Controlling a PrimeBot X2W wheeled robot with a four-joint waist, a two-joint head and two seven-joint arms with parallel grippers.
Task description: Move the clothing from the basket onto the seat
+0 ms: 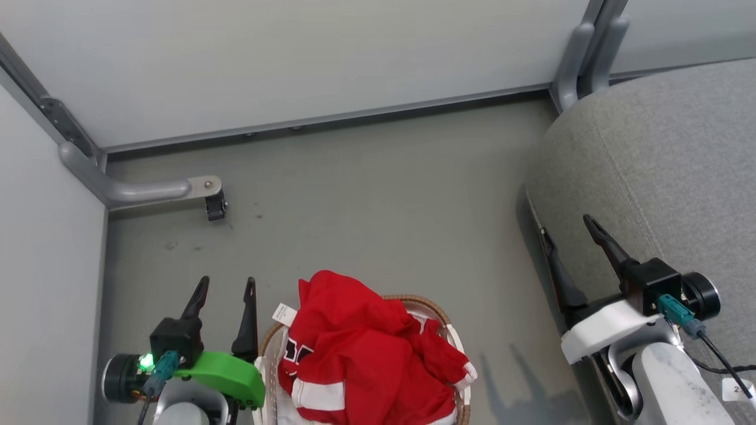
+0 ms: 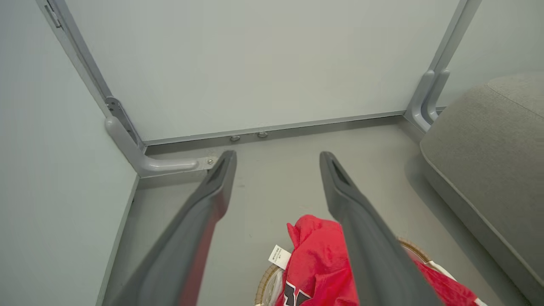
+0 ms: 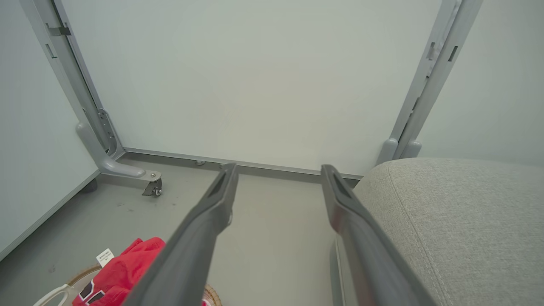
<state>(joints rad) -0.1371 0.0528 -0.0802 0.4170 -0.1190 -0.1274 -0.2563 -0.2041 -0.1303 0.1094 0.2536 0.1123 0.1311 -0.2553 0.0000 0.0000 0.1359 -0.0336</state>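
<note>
Red clothing (image 1: pixel 366 348) heaped in the basket (image 1: pixel 434 307); left hand (image 1: pixel 228 278) and right hand (image 1: pixel 565 225) spread wide, empty

Grey floor (image 1: pixel 378 195), bounded by pale panels (image 1: pixel 295 59) at its far and left edges.
The basket (image 1: pixel 428 304) stands at the near edge, about midway. The seat (image 1: pixel 649 165) takes the right edge up to the far right corner. A panel foot (image 1: pixel 147 190) with a caster (image 1: pixel 215 209) rests near the far left corner.
</note>
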